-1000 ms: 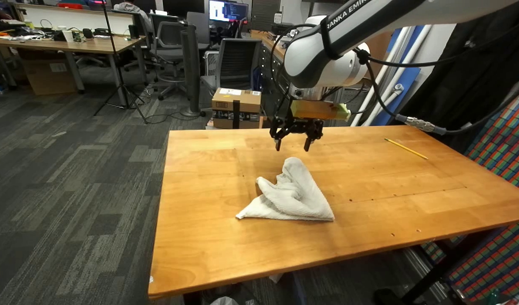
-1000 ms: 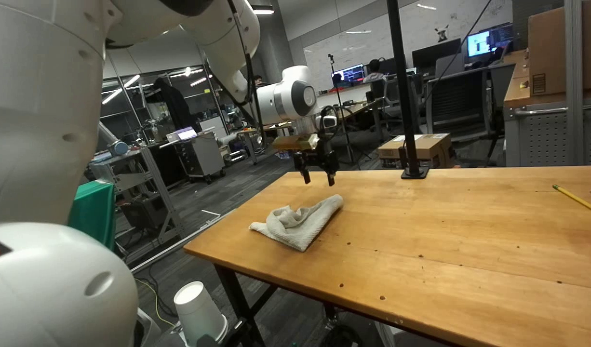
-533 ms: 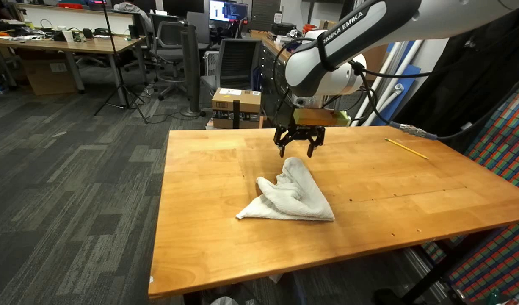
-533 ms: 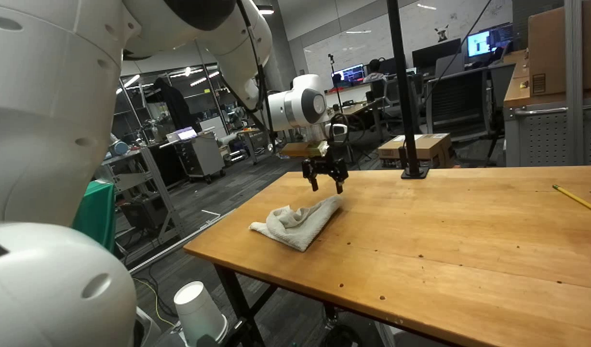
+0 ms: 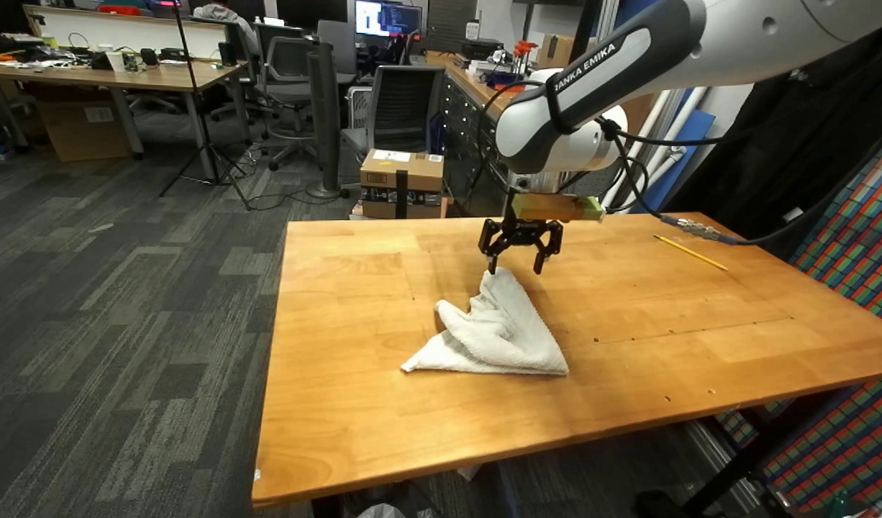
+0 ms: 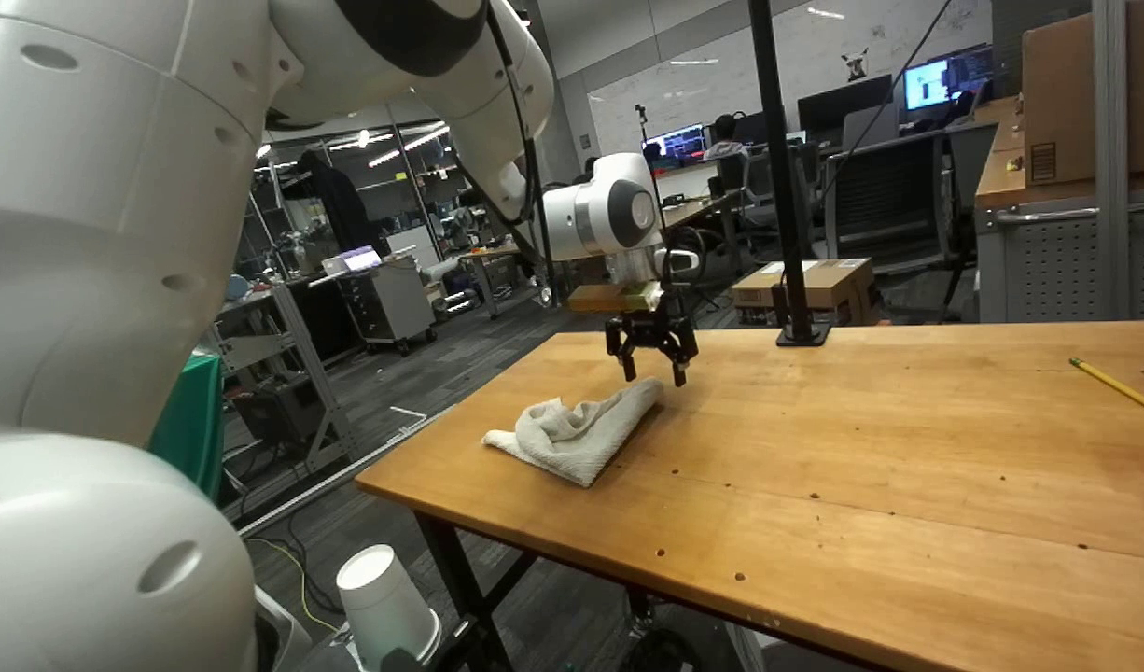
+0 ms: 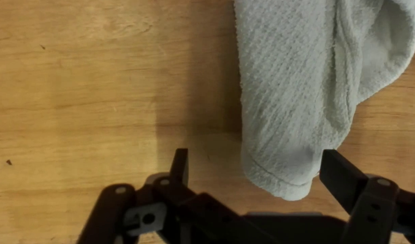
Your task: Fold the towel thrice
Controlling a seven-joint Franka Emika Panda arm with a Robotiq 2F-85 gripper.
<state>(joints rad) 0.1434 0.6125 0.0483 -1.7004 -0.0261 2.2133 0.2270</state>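
A white towel (image 5: 516, 334) lies crumpled and partly folded on the wooden table. It has one pointed corner toward the table's near left, a curled fold in its middle and a narrow rounded end at the back. It also shows in an exterior view (image 6: 581, 443) and in the wrist view (image 7: 282, 84). My gripper (image 5: 515, 270) is open and empty, pointing down just above the towel's narrow end. In the wrist view the gripper (image 7: 255, 150) has that end between its fingers, nearer the right one. Whether a finger touches the towel I cannot tell.
The wooden table (image 5: 355, 424) bears a yellow pencil (image 5: 691, 252) at its far right. A black post (image 6: 785, 187) stands at a table edge in an exterior view. A cardboard box (image 5: 402, 183) is behind the table.
My gripper has moved down and to the right in both exterior views, coming close over the towel's narrow end. It has stayed open. The towel has not moved.
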